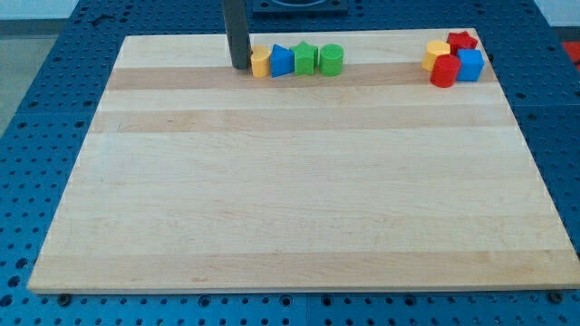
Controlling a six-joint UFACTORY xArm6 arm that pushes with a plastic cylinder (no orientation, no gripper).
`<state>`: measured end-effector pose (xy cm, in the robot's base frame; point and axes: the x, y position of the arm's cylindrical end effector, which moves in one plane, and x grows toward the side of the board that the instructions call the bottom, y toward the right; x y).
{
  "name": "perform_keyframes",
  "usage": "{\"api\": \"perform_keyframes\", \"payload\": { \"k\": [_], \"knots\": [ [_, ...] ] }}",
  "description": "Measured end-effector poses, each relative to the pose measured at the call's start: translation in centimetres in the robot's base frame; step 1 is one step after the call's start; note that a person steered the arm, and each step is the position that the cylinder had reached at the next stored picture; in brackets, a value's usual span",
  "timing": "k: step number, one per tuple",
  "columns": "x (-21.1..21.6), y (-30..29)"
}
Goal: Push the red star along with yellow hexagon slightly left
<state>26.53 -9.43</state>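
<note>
My tip (pixel 240 67), a bare rod with no pincer, touches a yellow block (pixel 260 62), well apart from red star (pixel 462 41) and yellow hexagon (pixel 436 54) at right.

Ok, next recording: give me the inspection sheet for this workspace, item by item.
Surface: wooden board, flat, on a blue perforated table.
Job's things: red star and yellow hexagon, touching, at the view's top right.
Clutter: red block and blue block in that cluster; top-centre row of yellow block, blue block, green block, green cylinder.
Claw: none; my tip sits left of the row's yellow block, far from the star.
Cables: nothing seen.
Surroundings: grey floor at top left, a red object at the right edge, a blue plate behind the board.
</note>
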Motion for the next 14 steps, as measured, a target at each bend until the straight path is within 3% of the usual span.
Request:
{"api": "perform_keyframes", "payload": {
  "k": [1, 2, 3, 5, 7, 9, 10, 11, 14],
  "knots": [
    [3.1, 0.0],
    [10.6, 0.0],
    [12.9, 2.7],
    [14.0, 17.1],
    [13.2, 30.0],
    [11.8, 36.3],
    [7.9, 41.0],
    [7.8, 41.5],
    [-4.5, 42.9]
  ]
}}
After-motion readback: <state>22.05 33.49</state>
